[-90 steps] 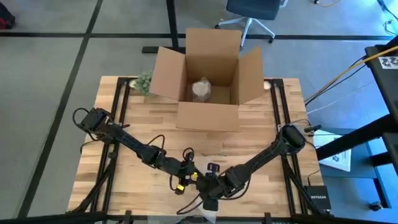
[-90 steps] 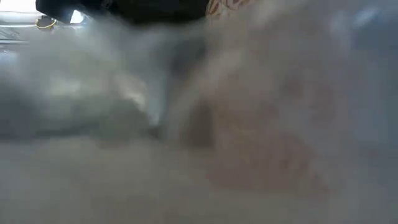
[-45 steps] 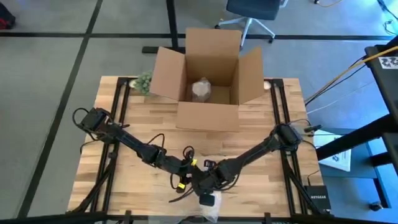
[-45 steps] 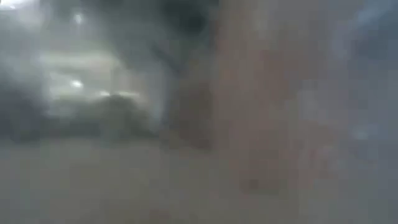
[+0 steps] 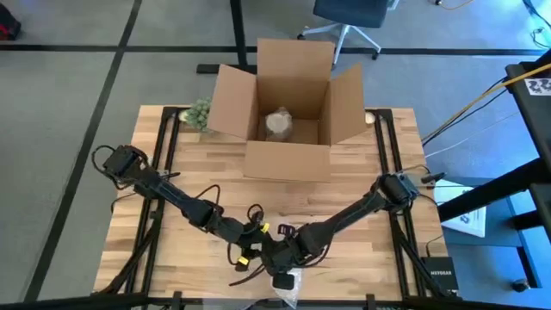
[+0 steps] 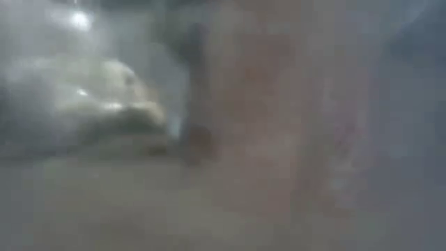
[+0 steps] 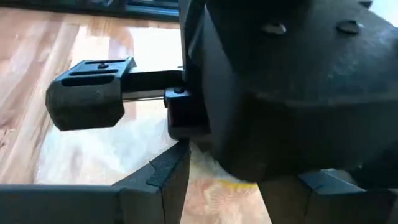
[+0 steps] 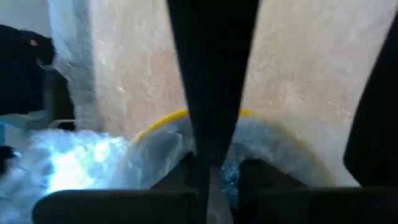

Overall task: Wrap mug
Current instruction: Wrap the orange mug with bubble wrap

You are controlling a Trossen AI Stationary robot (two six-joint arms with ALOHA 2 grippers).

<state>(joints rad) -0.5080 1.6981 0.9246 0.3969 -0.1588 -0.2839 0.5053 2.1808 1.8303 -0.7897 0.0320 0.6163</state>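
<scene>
translucent bubble wrap (image 8: pixel 81 155) covers the yellow-rimmed mug (image 8: pixel 186 118); my right gripper (image 8: pixel 214 165) is pinched on it, holding the fold. left gripper (image 5: pixel 245 250) alongside, jaws unclear.

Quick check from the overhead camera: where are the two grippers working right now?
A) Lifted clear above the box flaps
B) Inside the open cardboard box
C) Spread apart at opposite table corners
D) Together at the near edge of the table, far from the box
D: in the high view the left gripper and right gripper meet at the table's near edge, well away from the open cardboard box.
</scene>
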